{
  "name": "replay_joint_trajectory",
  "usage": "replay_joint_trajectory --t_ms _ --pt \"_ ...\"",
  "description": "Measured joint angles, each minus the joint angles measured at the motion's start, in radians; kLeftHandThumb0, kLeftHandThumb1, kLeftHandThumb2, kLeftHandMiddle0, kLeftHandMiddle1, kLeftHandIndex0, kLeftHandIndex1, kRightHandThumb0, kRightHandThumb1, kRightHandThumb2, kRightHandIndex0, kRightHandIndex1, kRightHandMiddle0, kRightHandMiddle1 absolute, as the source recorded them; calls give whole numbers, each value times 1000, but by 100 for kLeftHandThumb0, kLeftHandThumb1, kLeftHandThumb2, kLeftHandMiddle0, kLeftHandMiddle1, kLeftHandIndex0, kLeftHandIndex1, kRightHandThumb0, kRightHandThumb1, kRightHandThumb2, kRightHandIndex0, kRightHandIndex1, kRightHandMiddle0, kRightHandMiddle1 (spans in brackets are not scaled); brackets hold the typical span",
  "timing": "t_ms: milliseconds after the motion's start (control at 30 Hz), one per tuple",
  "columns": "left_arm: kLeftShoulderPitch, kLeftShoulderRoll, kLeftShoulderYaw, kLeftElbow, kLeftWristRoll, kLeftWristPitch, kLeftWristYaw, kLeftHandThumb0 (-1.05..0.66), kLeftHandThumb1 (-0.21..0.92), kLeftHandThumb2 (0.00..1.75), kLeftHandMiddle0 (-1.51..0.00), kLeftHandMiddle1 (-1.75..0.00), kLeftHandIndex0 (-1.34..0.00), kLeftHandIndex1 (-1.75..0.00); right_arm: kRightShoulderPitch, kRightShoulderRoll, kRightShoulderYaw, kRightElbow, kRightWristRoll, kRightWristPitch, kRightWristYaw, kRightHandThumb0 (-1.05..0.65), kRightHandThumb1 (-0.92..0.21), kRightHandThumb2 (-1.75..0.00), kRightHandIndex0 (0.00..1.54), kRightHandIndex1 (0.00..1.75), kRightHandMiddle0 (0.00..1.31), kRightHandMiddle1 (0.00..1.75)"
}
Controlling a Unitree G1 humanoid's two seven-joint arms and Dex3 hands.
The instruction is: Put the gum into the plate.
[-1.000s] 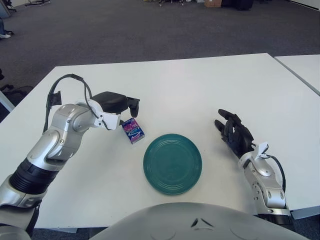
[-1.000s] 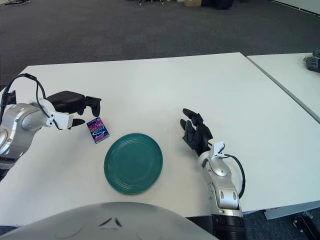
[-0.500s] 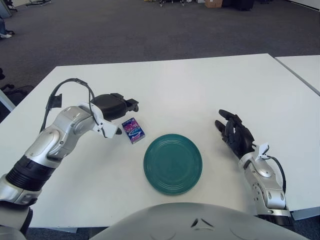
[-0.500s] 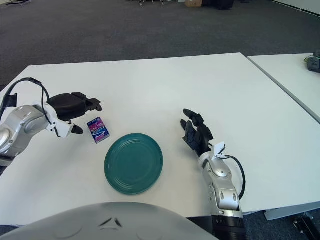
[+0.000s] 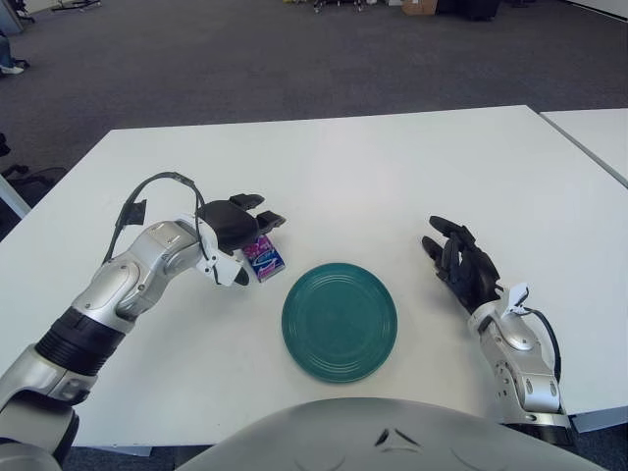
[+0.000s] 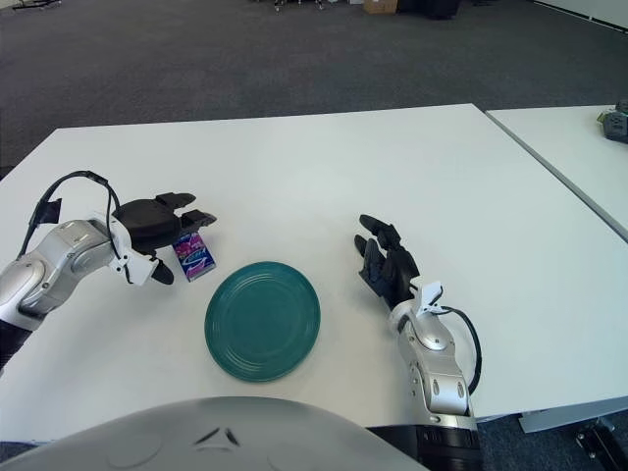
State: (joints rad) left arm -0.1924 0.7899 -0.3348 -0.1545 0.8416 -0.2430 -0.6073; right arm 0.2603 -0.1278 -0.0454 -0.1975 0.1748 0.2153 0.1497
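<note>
A small purple gum pack (image 5: 265,259) lies on the white table (image 5: 353,167), just left of a round teal plate (image 5: 340,320). My left hand (image 5: 242,221) hovers over the pack's left and top side, fingers spread, partly covering it, with the thumb (image 5: 232,277) low to the left. Nothing is grasped. My right hand (image 5: 464,265) shows to the right of the plate with its fingers relaxed and holding nothing.
A second white table (image 5: 595,128) stands at the far right, separated by a narrow gap. Grey carpet lies beyond the table's far edge. A black cable loops over my left forearm (image 5: 157,184).
My left hand has lowered and shifted right and toward me, coming down over the gum pack with fingers spread. The pack, the plate and my right hand have not moved.
</note>
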Motion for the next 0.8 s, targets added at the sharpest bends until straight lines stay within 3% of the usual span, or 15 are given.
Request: replay_joint_trajectory --t_ms 600,800 --pt "-1 -17 -18 33 11 -59 28 -105 92 19 0 0 0 0 8 2 8 -17 -6 24 -24 -74 -92 -84 38 2 0 78" --pt "-2 -36 -22 61 1 -102 55 -102 92 12 0 0 -7 -5 11 2 11 -18 -7 22 -28 -74 -92 -84 38 1 0 80"
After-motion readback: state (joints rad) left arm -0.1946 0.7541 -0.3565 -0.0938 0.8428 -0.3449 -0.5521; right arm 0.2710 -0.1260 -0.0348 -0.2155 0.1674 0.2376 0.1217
